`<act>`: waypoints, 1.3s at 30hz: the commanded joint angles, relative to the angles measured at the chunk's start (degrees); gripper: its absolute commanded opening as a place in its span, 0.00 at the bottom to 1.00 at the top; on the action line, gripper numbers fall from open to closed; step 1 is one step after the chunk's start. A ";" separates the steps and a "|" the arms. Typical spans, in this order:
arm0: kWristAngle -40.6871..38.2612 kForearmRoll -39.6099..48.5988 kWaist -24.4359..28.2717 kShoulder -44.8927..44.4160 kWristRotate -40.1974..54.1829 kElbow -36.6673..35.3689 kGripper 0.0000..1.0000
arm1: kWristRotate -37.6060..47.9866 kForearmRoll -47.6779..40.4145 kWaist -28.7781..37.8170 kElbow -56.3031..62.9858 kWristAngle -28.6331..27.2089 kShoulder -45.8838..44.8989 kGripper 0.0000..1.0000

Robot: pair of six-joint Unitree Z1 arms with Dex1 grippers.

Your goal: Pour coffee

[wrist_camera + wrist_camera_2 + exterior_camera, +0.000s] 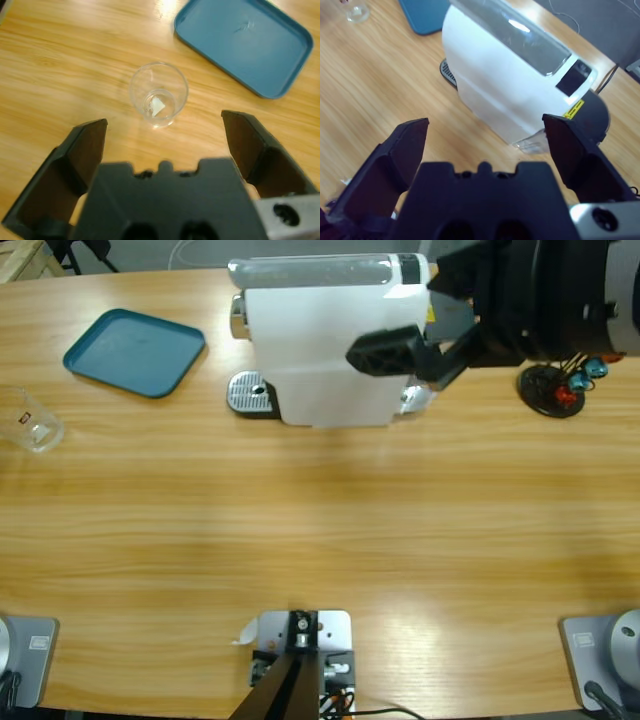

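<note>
We look down on a long wooden desk. At about twelve o'clock stands the largest thing, a boxy white coffee machine with a clear lid, its round metal drip grate sticking out on its nine o'clock side. Nothing sits on that grate. At about ten o'clock lies a flat teal plastic tray with rounded corners, bare. At nine o'clock, right by the picture's edge, stands a small clear glass cup, upright, with no coffee in it, well apart from the machine.

The right end effector hangs over the machine's three o'clock end, its black jaws spread wide and holding nothing. In the left wrist view the left end effector hovers above the cup, jaws also spread wide, touching nothing; the tray lies just beyond.

We judge the task barely begun: the cup is not yet gripped, not yet under the spout, and no coffee is poured. All of that remains.
</note>
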 commanded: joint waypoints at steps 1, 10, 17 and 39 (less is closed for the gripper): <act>2.19 -9.49 -1.15 0.14 1.61 9.03 1.00 | 0.47 -3.49 0.68 3.89 -1.05 0.64 1.00; 4.20 -12.25 -0.56 5.04 3.02 9.40 1.00 | 1.09 -7.87 0.66 7.39 -1.61 1.59 1.00; 7.80 -16.05 0.69 11.51 3.14 9.20 1.00 | 1.44 -9.13 0.66 6.97 -2.03 3.31 1.00; 10.82 -20.30 1.57 18.33 3.85 9.31 1.00 | 1.53 -10.59 0.65 4.51 -2.31 7.61 1.00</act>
